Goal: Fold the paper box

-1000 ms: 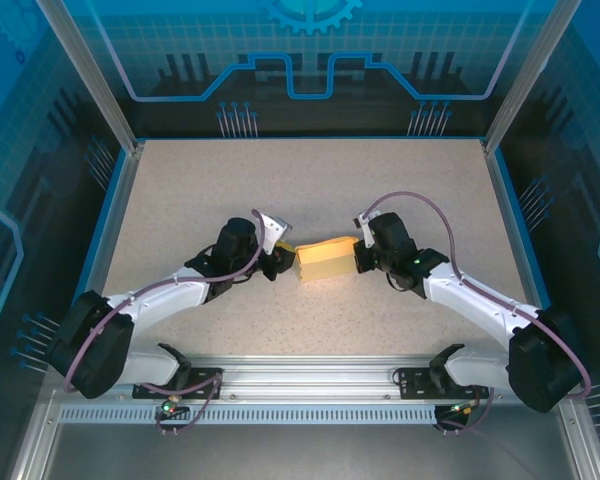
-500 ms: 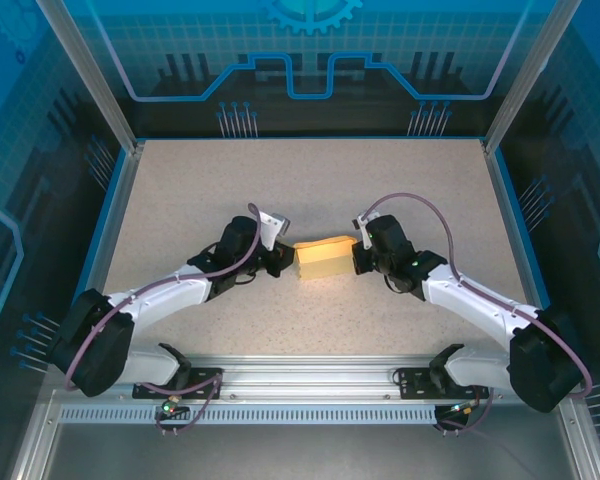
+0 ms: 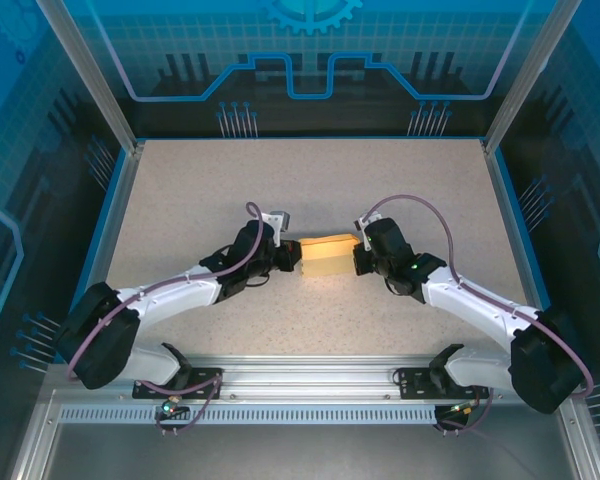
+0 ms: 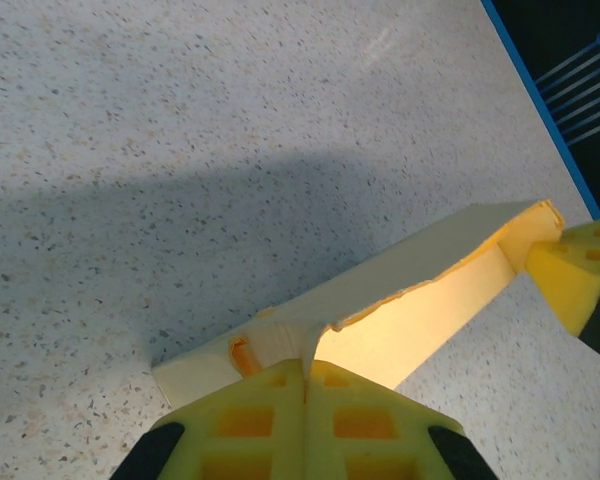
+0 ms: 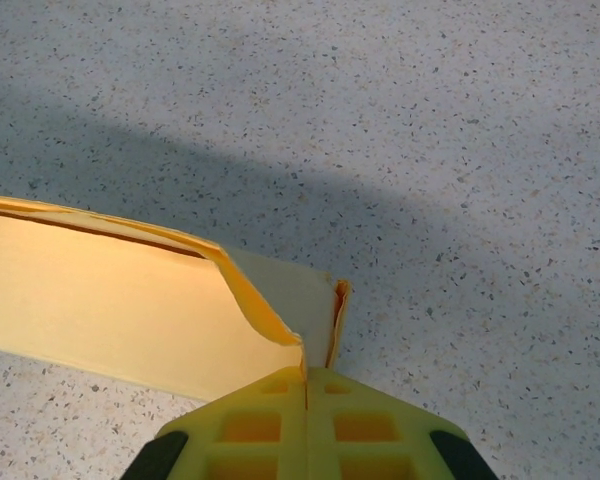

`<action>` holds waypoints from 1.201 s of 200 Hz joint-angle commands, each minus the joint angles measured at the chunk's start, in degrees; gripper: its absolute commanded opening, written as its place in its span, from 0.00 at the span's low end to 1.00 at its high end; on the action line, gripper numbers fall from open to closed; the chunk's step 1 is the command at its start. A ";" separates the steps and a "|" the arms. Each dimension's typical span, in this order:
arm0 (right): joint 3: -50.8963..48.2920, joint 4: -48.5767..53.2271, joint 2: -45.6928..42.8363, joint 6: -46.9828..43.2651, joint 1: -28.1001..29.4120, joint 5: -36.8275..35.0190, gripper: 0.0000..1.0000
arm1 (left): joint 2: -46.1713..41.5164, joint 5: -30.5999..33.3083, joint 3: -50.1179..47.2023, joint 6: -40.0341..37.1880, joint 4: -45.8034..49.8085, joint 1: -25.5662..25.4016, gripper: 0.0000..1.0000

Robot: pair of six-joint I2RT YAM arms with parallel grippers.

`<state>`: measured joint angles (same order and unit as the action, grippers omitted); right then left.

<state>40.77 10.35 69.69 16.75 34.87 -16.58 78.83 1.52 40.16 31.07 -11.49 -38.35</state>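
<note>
Pinched left gripper point(image 4: 305, 372) shut on paper box point(image 4: 410, 310), apparently a flap edge at its tips, opposite the right gripper point(image 5: 306, 378) likewise clamped, readying a two-handed fold.

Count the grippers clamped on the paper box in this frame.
2. The left gripper is shut on the left end of the paper box in the top view, and the right gripper is shut on its right end. Each pinches a thin card edge.

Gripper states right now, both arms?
Left gripper: shut on one end of the pale yellow thin-card paper box.
Right gripper: shut on the box's other end.
</note>
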 commanded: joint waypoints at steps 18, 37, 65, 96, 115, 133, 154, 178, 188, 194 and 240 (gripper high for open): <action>-1.96 1.06 -0.06 -0.46 1.35 -0.23 0.00 | 1.61 8.28 -1.89 0.93 -2.68 -4.13 0.00; -2.59 0.52 -0.39 -1.40 0.82 -0.01 0.00 | 2.16 10.93 -3.15 0.60 -3.96 -5.20 0.00; -3.76 -0.72 -0.61 -3.05 0.26 1.21 0.00 | 3.14 14.03 -4.07 -0.36 -4.99 -6.84 0.00; -5.64 -2.86 -1.32 -4.25 -0.52 4.07 0.00 | 4.15 16.02 -5.66 0.31 -7.65 -7.95 0.00; -6.47 -3.41 -0.97 -4.12 -0.59 4.54 0.01 | 4.99 16.76 -6.05 0.89 -8.85 -8.54 0.00; -7.24 -3.99 -0.78 -4.02 -0.60 4.69 0.00 | 5.87 17.46 -6.07 1.16 -9.92 -9.24 0.00; -7.70 -4.02 -0.92 -4.01 -0.58 4.89 0.01 | 6.78 18.06 -6.13 1.04 -10.58 -9.66 0.00; -9.18 -4.19 -1.13 -4.05 -0.68 4.25 0.02 | 7.57 19.48 -8.69 -0.27 -13.70 -10.24 0.00; -9.64 -4.44 -1.29 -4.01 -0.73 4.44 0.02 | 8.01 19.32 -9.83 -1.05 -15.55 -10.26 0.01; -9.75 -4.37 -1.44 -4.01 -0.77 4.76 0.03 | 8.25 18.99 -10.24 -1.70 -16.30 -10.36 0.01; -4.16 1.49 -6.28 -5.67 -2.22 7.93 0.18 | 8.11 19.31 -8.29 -7.39 -14.51 -11.02 0.00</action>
<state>33.87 4.10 65.58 12.60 33.67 -14.15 84.84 23.11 32.42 27.81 -31.42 -47.92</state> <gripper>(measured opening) 0.142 0.051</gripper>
